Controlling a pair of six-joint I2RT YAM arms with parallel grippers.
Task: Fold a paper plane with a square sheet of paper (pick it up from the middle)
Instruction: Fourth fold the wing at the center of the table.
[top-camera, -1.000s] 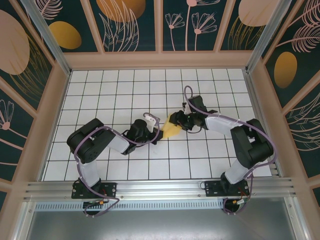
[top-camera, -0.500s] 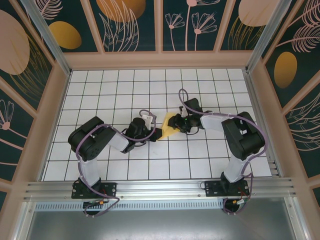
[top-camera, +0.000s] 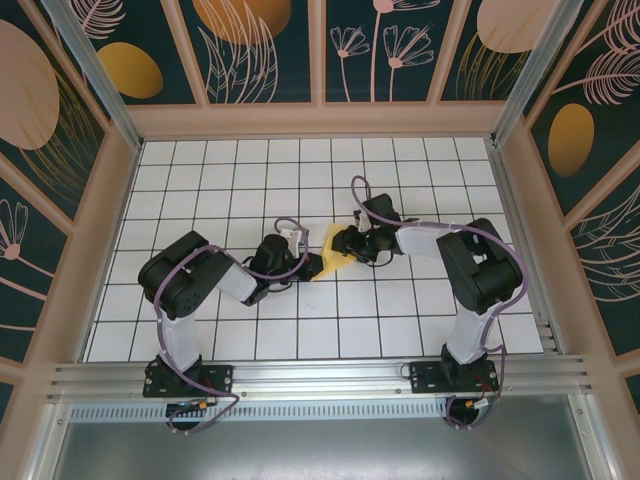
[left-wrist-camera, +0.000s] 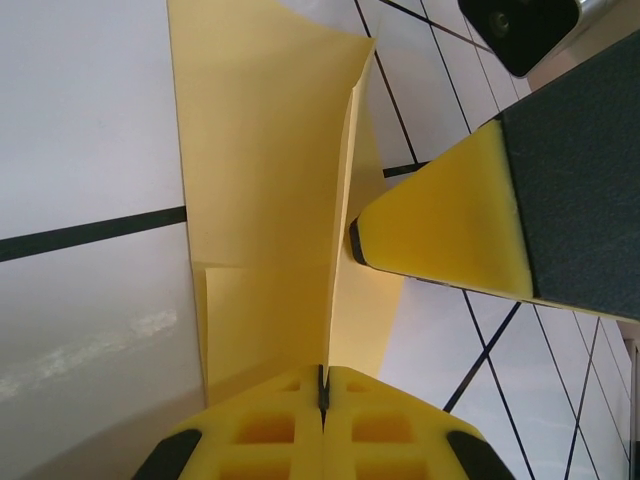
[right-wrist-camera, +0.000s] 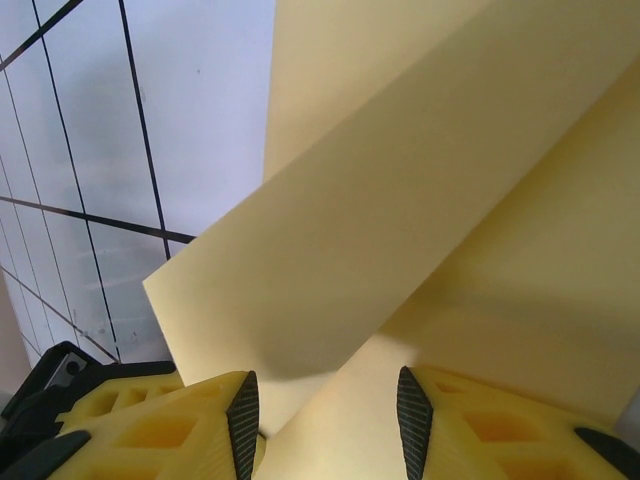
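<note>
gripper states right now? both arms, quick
Left gripper: closed, pinching the folded paper.
Right gripper: open, fingers apart with the paper running between them, not clamped.

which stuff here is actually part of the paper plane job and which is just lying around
Part of the job:
- yellow sheet of paper, partly folded
- left jaws, shut on the sheet
- right jaws, open, with paper between them

Not part of it (fixtures, nothing loose):
- tiled table
- patterned wall panels
- metal rail
</note>
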